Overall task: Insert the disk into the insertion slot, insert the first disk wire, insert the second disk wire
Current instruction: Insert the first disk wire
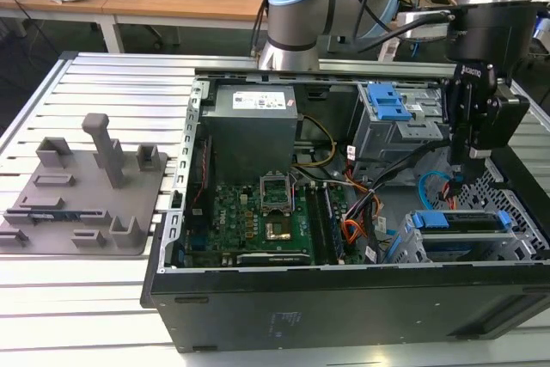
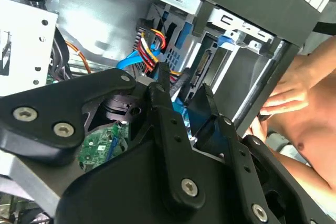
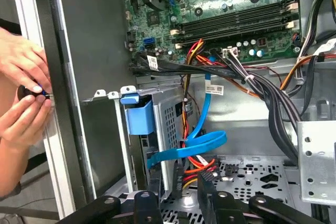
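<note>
One open computer case (image 1: 344, 298). Inside: one motherboard (image 1: 249, 212), one power supply (image 1: 249, 126), one disk (image 1: 455, 221), one insertion slot (image 1: 408, 242), one blue-latched bay (image 1: 387, 118), one flat blue cable (image 3: 205, 142). One grey fixture plate (image 1: 77, 186). One arm (image 1: 296, 6). Two hands (image 3: 21, 61).

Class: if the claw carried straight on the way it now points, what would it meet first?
Probably the red and orange wires just ahead of the claw, then the blue flat cable; depth is unclear.
</note>
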Controlling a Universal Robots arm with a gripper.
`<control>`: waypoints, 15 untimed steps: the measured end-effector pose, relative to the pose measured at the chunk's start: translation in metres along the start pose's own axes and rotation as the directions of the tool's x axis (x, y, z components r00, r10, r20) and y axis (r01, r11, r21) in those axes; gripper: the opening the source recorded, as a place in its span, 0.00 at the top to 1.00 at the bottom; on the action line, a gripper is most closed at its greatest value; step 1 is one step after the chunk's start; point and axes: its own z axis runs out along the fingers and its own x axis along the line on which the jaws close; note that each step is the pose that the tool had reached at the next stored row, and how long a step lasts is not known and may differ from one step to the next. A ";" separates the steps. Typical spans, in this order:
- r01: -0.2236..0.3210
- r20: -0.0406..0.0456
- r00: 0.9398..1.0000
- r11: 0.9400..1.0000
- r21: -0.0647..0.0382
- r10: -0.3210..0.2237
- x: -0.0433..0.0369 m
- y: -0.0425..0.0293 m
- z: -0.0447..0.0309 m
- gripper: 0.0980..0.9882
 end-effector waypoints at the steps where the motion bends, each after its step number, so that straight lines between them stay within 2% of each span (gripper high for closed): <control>1: 0.001 -0.001 1.000 1.000 0.001 -0.001 0.0000 -0.0001 -0.0001 0.65; 5: 0.004 -0.007 1.000 1.000 0.002 -0.004 -0.0012 0.0006 0.0018 0.65; 10: 0.019 -0.023 1.000 1.000 0.010 -0.019 -0.0033 0.0013 0.0044 0.65; 15: 0.023 -0.029 0.999 1.000 0.013 -0.023 -0.0046 0.0023 0.0056 0.65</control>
